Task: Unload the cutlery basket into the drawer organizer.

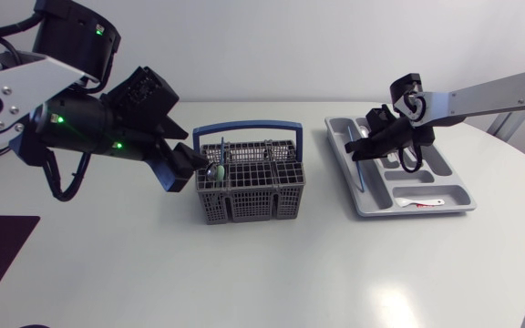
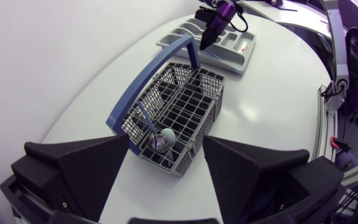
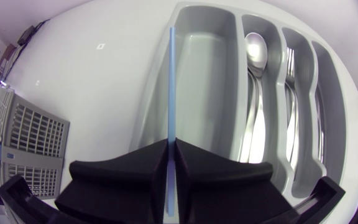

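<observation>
Unloading under way: one piece over the tray (image 1: 413, 211), more waiting in the basket (image 1: 253, 202).
Head view: the left gripper (image 1: 190, 164) sat at the basket's left end; the right gripper (image 1: 367, 150) hung over the tray's left side. Left wrist view: its fingers stood wide apart, holding nothing, the basket just ahead with a blue-handled spoon (image 2: 159, 143) in a near cell. Right wrist view: the fingers were pinched on a blue stick (image 3: 170, 81) lined up over the outer wall of the widest slot; a steel spoon (image 3: 255, 50) and fork (image 3: 289, 62) lay in narrower slots. The step seemed to be setting the stick down; next it would need nudging inward, lowering, then release.
</observation>
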`<state>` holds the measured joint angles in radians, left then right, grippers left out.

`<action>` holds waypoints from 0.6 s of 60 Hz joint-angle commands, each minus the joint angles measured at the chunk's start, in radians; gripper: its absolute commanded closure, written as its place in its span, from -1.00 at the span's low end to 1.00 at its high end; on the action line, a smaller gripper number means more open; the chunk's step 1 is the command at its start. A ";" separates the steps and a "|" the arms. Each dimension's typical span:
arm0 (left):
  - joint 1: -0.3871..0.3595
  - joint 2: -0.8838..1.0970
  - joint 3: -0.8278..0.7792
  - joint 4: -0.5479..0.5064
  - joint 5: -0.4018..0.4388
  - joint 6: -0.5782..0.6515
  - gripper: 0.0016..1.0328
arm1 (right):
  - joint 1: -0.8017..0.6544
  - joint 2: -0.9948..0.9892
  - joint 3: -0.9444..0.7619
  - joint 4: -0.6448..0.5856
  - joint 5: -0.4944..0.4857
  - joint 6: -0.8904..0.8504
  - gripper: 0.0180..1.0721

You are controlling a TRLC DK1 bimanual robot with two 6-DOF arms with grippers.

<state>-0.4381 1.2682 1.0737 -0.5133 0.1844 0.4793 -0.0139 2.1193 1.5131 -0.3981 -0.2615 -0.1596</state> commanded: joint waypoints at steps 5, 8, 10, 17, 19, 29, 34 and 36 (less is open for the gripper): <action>-0.004 -0.023 -0.040 0.029 -0.007 -0.019 -0.90 | 0.006 0.031 0.033 -0.022 0.018 0.020 0.32; -0.002 -0.023 -0.046 0.035 -0.010 -0.016 -0.90 | 0.005 0.024 0.030 -0.038 0.018 0.014 0.00; 0.001 -0.023 -0.044 0.035 -0.010 -0.016 -0.90 | 0.006 0.019 0.029 -0.041 0.018 0.012 -0.20; 0.002 -0.032 -0.044 0.036 -0.010 -0.021 -0.90 | 0.002 -0.012 0.002 -0.041 0.018 0.003 -0.69; 0.001 -0.032 -0.047 0.039 -0.010 -0.022 -0.90 | 0.000 -0.019 -0.002 -0.041 0.018 0.002 -0.75; -0.014 -0.032 -0.074 0.061 -0.011 -0.033 -0.90 | -0.012 -0.094 -0.059 -0.036 0.013 -0.014 -0.77; -0.022 -0.032 -0.084 0.068 -0.011 -0.038 -0.90 | -0.012 -0.147 -0.102 -0.033 0.007 -0.020 -0.77; -0.024 -0.032 -0.087 0.073 -0.014 -0.038 -0.90 | -0.012 -0.167 -0.119 -0.030 0.004 -0.026 -0.77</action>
<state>-0.4511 1.2480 1.0164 -0.4561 0.1772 0.4648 -0.0216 2.0171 1.4479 -0.4229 -0.2554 -0.1665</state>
